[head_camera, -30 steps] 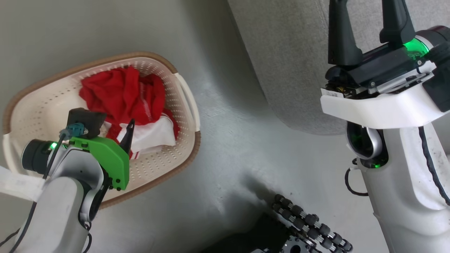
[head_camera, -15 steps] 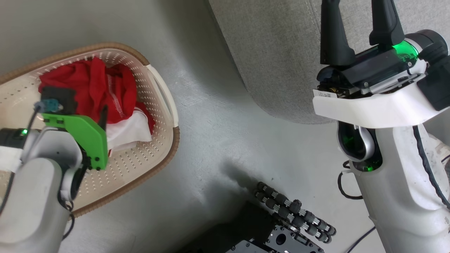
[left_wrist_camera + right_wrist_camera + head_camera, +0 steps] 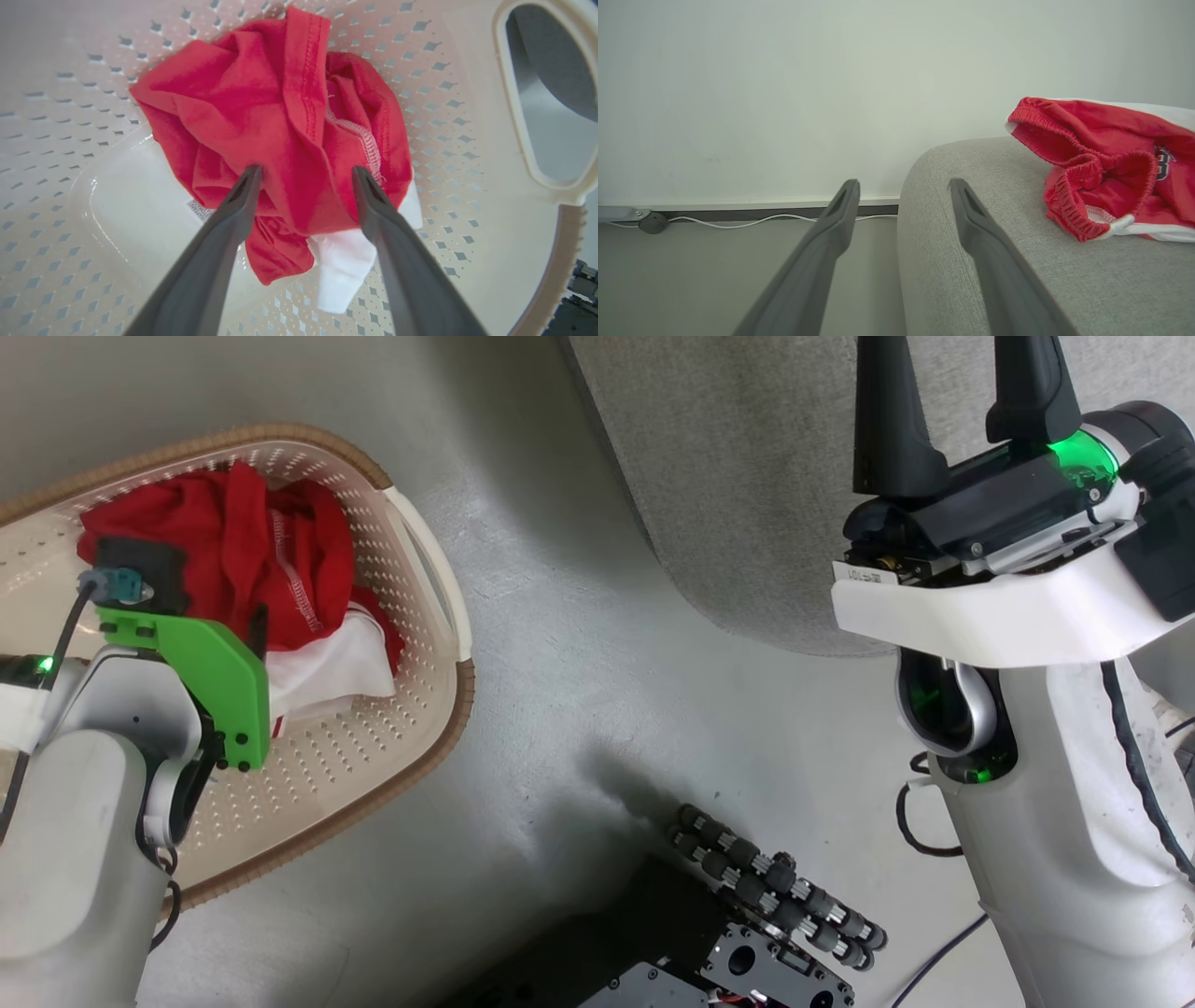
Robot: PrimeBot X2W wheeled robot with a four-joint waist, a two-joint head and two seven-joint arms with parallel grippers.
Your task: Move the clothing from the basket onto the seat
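Upper left of head view: clothing [image 3: 233,541] heaped in basket [image 3: 415,709], left hand [image 3: 306,170] spread wide over it, gripping nothing. Upper right: right hand [image 3: 903,183] wide open, empty, by seat [image 3: 747,476] edge. Another red garment [image 3: 1106,158] on seat; cable [image 3: 738,222] along wall.

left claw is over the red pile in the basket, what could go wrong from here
1. The open left claw straddles only a top fold of the clothing. Closing there may lift just part of it, leaving the white piece in the basket.
2. A loosely pinched bundle could trail and drop on the floor before reaching the seat.
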